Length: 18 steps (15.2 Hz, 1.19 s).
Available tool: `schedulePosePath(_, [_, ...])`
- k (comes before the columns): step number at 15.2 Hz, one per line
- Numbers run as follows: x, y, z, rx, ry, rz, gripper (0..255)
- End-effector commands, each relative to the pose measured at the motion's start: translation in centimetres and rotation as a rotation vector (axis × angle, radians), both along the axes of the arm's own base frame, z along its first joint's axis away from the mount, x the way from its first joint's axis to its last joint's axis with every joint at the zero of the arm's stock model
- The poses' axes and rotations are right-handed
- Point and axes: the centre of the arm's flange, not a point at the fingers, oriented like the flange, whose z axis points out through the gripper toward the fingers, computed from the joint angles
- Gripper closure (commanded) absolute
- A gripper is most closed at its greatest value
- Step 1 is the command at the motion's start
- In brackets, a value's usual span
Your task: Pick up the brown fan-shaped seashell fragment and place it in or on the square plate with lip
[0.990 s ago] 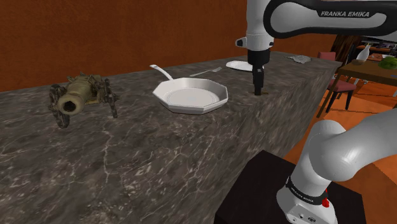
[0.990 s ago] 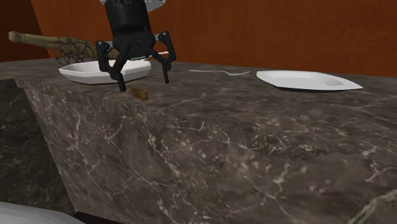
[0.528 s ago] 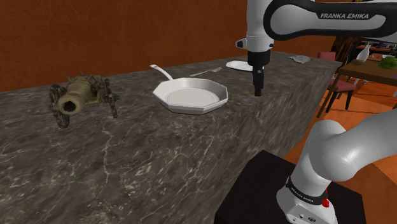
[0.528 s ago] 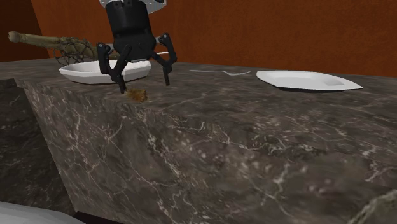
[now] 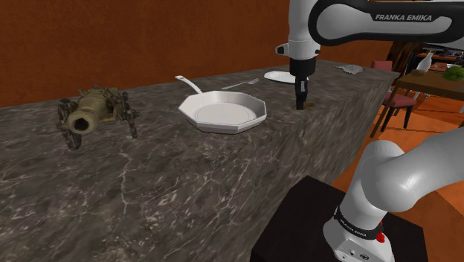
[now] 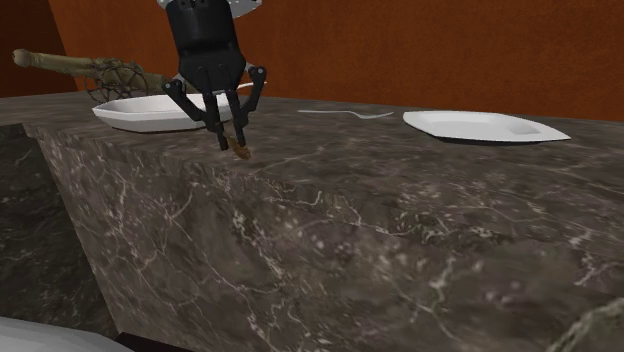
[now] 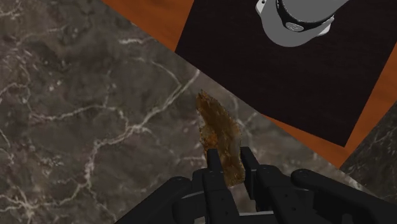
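Observation:
The brown seashell fragment (image 7: 219, 137) stands on edge between my black fingertips, its lower end clasped and its jagged fan end sticking out ahead of them. My gripper (image 7: 232, 168) is shut on it, right at the dark marble counter's near edge. In the second exterior view the gripper (image 6: 232, 143) points down with its fingers drawn together and a brown bit of shell (image 6: 241, 152) at the tips, touching the counter. In the shoulder view the gripper (image 5: 300, 104) hangs over the counter's edge. The flat white square plate (image 6: 485, 125) (image 5: 279, 76) lies farther along the counter.
A white eight-sided dish (image 5: 223, 112) (image 6: 150, 113) sits beside the gripper. A fork (image 6: 345, 114) lies between dish and plate. A bronze cannon-like ornament (image 5: 93, 112) stands at the shoulder view's left. The black stand (image 7: 273, 63) and orange floor lie below the counter edge.
The fingers, wide apart on either side of the shell before, have closed together on it. The shell has shifted slightly and now stands on edge between them.

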Motion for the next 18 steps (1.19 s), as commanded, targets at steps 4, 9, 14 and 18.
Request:
schedulePosePath(4, [0.0, 0.0, 0.7, 0.002, 0.010, 0.000, 255])
schedulePosePath(9, [0.0, 0.0, 3.3, 0.002, 0.010, 0.000, 255])
schedulePosePath(14, [0.0, 0.0, 6.0, 0.002, 0.010, 0.000, 255])
schedulePosePath(18, [0.0, 0.0, 8.1, 0.002, 0.010, 0.000, 255])
